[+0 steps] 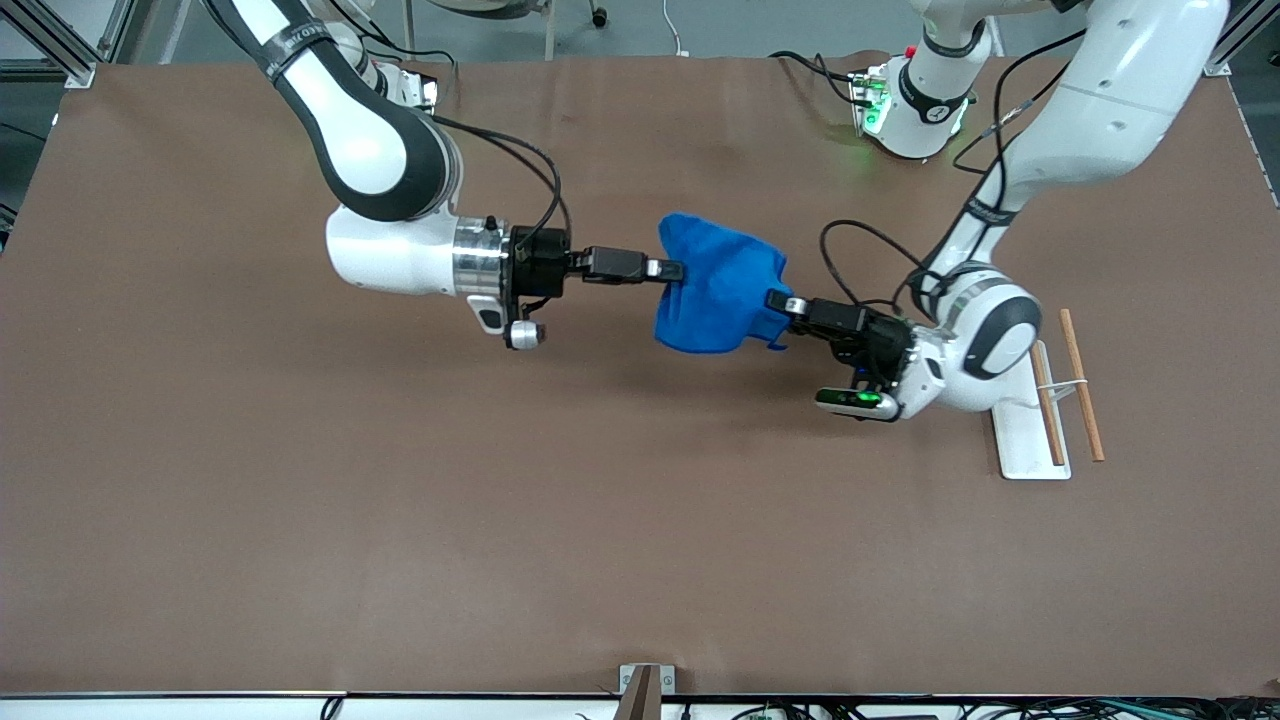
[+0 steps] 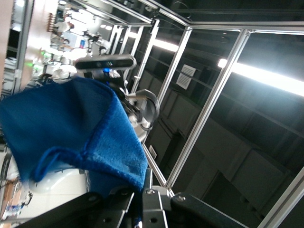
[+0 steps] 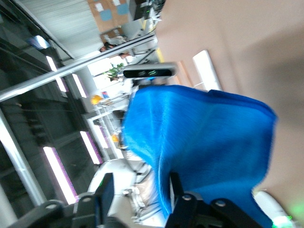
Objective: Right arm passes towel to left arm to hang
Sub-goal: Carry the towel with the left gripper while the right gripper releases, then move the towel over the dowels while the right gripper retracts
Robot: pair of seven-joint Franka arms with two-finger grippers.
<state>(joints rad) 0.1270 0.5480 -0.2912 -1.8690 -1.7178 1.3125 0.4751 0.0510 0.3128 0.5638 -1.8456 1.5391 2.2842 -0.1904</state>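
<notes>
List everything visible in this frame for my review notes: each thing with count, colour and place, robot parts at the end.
towel: one, bright blue, bunched in the air over the middle of the table, between the two grippers.
rack: one, white flat base with two brown wooden rods, on the table toward the left arm's end, beside the left arm's wrist.
table: one, brown covering, under everything.
right gripper: one, black, at the towel's edge over the table's middle; in the right wrist view its fingers stand apart, the towel beside one of them.
left gripper: one, black, shut on the towel's other edge; wrist strip glows green.
</notes>
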